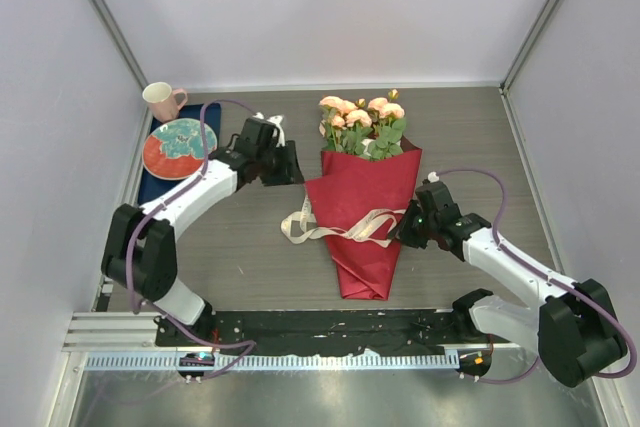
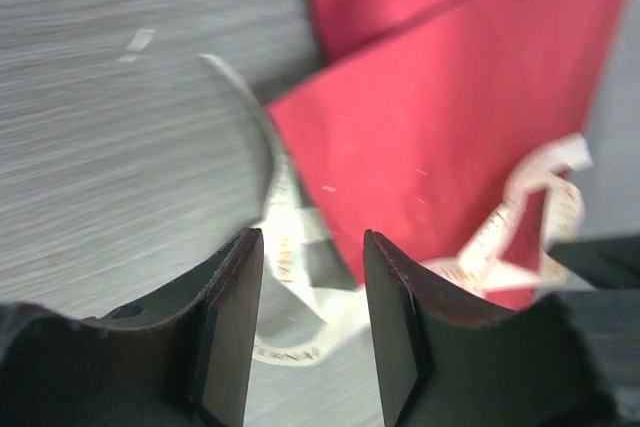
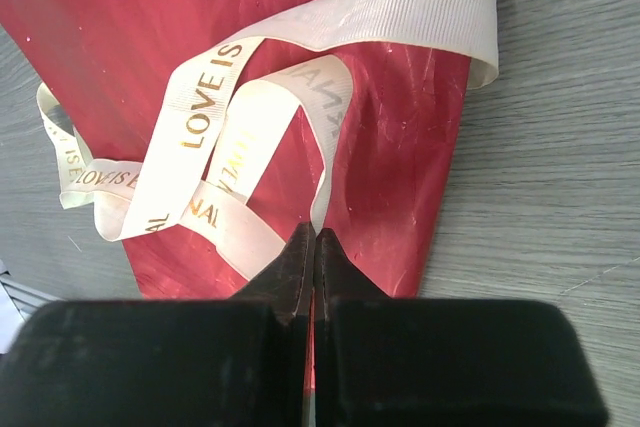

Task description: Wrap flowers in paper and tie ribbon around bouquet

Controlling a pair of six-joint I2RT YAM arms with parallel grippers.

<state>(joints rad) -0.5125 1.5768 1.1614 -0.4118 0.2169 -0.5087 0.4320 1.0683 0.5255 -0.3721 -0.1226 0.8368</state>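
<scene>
Looping ribbon (image 3: 215, 107) between right jaws

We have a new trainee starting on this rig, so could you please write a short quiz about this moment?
1. True or false: the cream-white satin ribbon lies across the deep-red paper cone.
2. Which pinches the ribbon? A the left gripper; B the right gripper; C neither.
3. Fill in: the left gripper's jaws stand ___.
Key: 1 true; 2 B; 3 open.
</scene>
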